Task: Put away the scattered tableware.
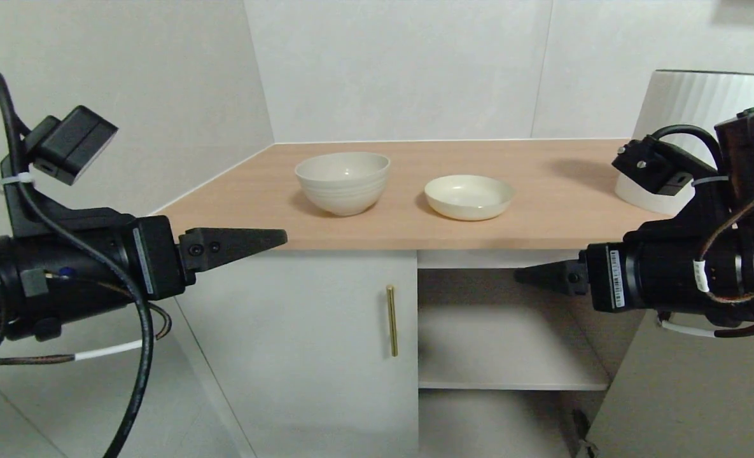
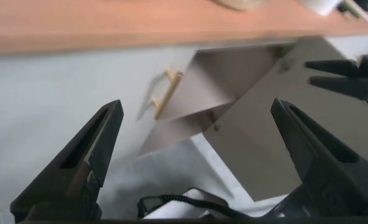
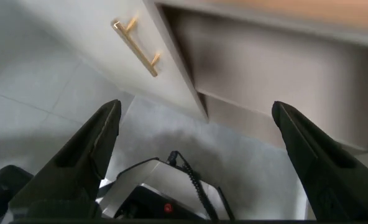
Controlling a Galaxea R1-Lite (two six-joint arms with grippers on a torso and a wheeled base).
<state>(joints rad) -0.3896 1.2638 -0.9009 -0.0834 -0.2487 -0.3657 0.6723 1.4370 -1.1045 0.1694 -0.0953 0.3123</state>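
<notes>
A deep white bowl [image 1: 342,181] and a shallow cream bowl [image 1: 469,196] stand side by side on the wooden countertop [image 1: 542,216]. My left gripper [image 1: 276,238] hangs below and in front of the counter's left front corner, open with nothing between its fingers [image 2: 97,149]. My right gripper [image 1: 522,275] hovers in front of the open cabinet compartment [image 1: 510,318], under the counter edge, also open and empty, its fingers [image 3: 97,143] spread wide. Both grippers are well apart from the bowls.
The left cabinet door [image 1: 313,343] is closed, with a gold handle [image 1: 391,320]. The right door [image 1: 682,394] is swung open, showing a white shelf [image 1: 510,385]. A white ribbed container [image 1: 688,108] stands at the counter's back right. Walls close off the back and left.
</notes>
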